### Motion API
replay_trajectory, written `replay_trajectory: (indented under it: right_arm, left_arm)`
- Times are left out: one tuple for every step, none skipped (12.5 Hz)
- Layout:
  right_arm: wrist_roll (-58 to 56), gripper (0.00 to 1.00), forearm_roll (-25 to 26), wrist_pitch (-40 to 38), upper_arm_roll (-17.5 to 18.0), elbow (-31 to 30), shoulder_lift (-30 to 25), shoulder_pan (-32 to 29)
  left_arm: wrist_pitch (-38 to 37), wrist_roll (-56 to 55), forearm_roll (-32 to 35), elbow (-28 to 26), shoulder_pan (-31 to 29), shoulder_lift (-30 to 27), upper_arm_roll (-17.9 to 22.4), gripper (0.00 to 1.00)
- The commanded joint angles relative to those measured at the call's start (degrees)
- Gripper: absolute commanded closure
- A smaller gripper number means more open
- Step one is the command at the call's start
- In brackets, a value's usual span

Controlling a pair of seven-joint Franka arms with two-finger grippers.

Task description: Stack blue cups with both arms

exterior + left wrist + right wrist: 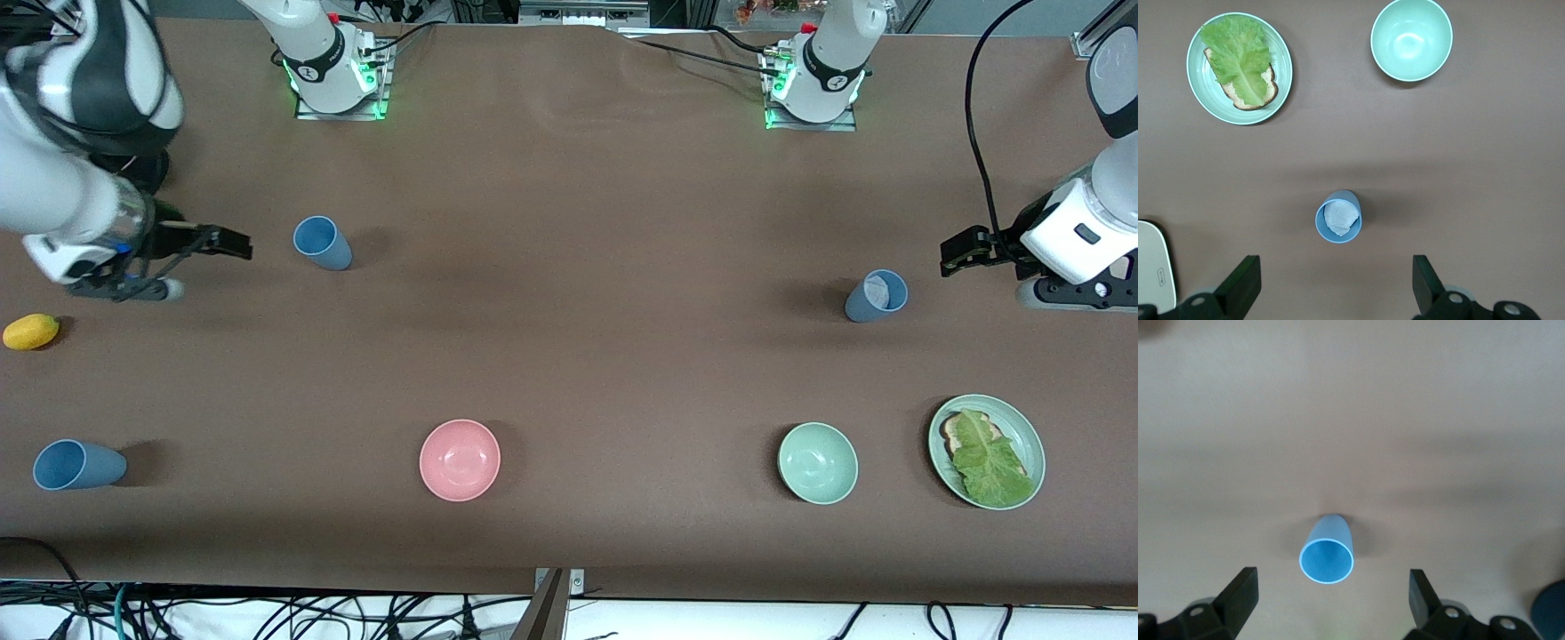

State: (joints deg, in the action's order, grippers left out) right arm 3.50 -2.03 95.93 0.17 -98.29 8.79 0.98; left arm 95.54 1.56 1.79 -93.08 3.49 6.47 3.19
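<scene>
I work in a robotics lab: my two bases [333,76] with green lights are bolted to a table [569,356] under brown cloth, and loose cables [267,613] tangle below its edge, well below my grippers.

Even overhead light, soft shadows; right wrist view washed-out, hazy.

- The right arm reaches in from its end of the surface, its pincer [233,242] up in the air, fingers [1241,593] spread wide and empty.
- The left arm's pincer [956,258] hangs over its own end, fingers [1245,280] likewise parted, holding nothing.
</scene>
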Motion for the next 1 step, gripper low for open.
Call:
replay_trajectory:
  right_arm:
    - [-1.0, 0.0, -0.4, -10.1, -0.1, 20.9, 13.4, -0.5]
  left_arm:
    - [-0.1, 0.8, -0.7, 0.1, -0.1, -0.1, 0.0, 0.0]
